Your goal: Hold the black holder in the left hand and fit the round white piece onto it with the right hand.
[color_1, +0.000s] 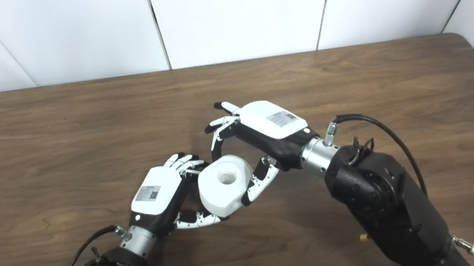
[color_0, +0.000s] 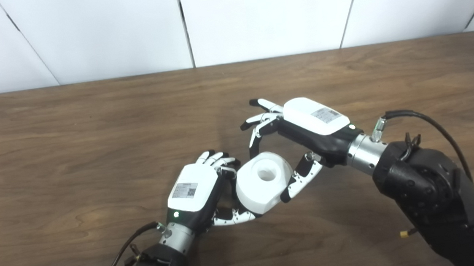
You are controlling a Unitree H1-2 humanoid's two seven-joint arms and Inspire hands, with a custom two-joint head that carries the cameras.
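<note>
Black holder: not visible in either view; presumably behind the round white piece (color_0: 263, 182) and my left hand (color_0: 195, 191), cannot confirm. My left palm is turned away, but its fingers and thumb can be seen around the white piece. Underside of the white piece is hidden. My right forearm (color_0: 441, 201) runs off the bottom-right edge. Labels on both hand backs are too small to read.

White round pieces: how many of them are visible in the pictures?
1. The white piece is near the table's middle, between the left hand and the right hand. More could be hidden behind the hands; I cannot tell.
</note>
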